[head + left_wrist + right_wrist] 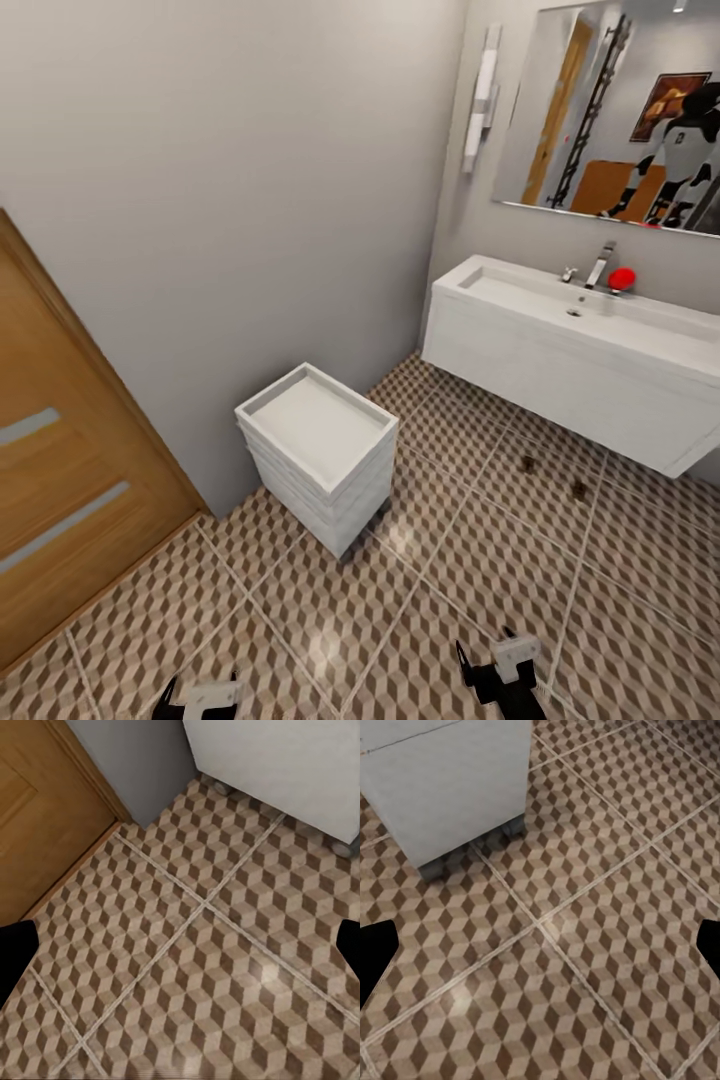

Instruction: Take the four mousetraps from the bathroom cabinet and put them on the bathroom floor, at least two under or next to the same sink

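Mousetraps: two small dark items lie on the bathroom floor (470,560) under the front edge of the bathroom sink (560,360), one (527,463) nearer the wall corner, the other (578,489) beside it and apart from it; they are too small to confirm detail. No writing or label is legible on any surface.

The sink is a wide white wall-hung vanity with a chrome tap (600,266) and a red object (622,279) just beside the tap. A mirror (620,110) hangs above it, and a white wall light (482,95) is mounted next to the mirror. A white square-topped unit (318,455) stands on the tiles against the grey wall (230,190), between the wooden door (60,480) and the sink. Open tiled floor extends from this unit to the sink and forward to the robot.

The left gripper (205,695) and the right gripper (500,665) sit at the lower edge of the head view, above bare tile. In the left wrist view the fingers (15,956) appear as dark tips at opposite edges, wide apart, holding nothing. In the right wrist view the fingers (375,960) are likewise spread wide and empty, over tile near the base of the white unit.
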